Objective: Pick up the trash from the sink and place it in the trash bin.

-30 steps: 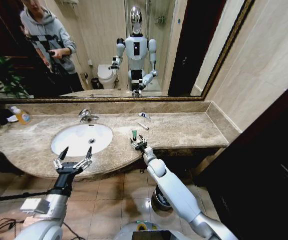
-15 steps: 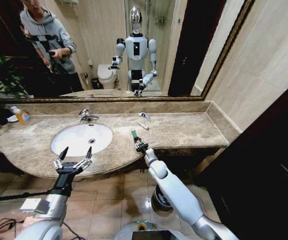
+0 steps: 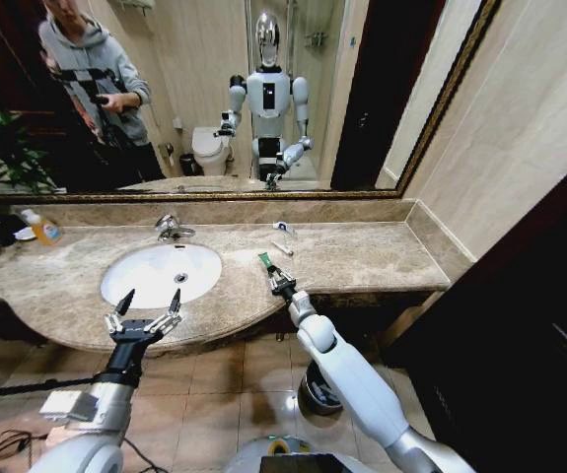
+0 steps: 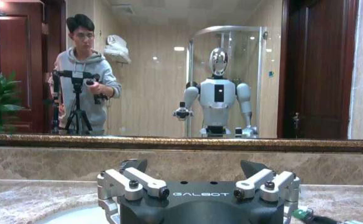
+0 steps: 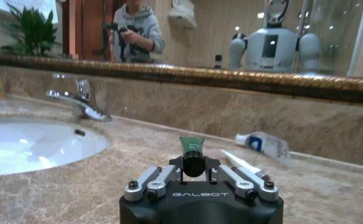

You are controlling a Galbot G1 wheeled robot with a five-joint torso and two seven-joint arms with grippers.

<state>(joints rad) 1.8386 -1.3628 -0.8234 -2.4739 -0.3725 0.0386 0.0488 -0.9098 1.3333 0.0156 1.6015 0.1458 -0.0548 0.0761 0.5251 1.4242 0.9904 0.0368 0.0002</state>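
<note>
Right gripper (image 3: 276,280) is over the marble countertop (image 3: 362,258), just right of the sink (image 3: 161,272), fingers pinched on the short dark-green tube (image 3: 264,262). Tube sticks forward out of the fingertips, green end toward the mirror; right wrist view shows it clamped between the fingers (image 5: 192,154) and held off the counter.

Rest of the trash sits on the counter nearer the mirror: white tube with blue mark (image 3: 283,228) close to the backsplash, thin white stick (image 3: 282,247) between it and the gripper.

Trash bin (image 3: 319,391) is on the floor under the right arm, mostly hidden by it.

Left gripper (image 3: 144,313) hangs at the counter's front edge before the sink, fingers spread, holding nothing.

Orange bottle (image 3: 42,229) stands at far left.
</note>
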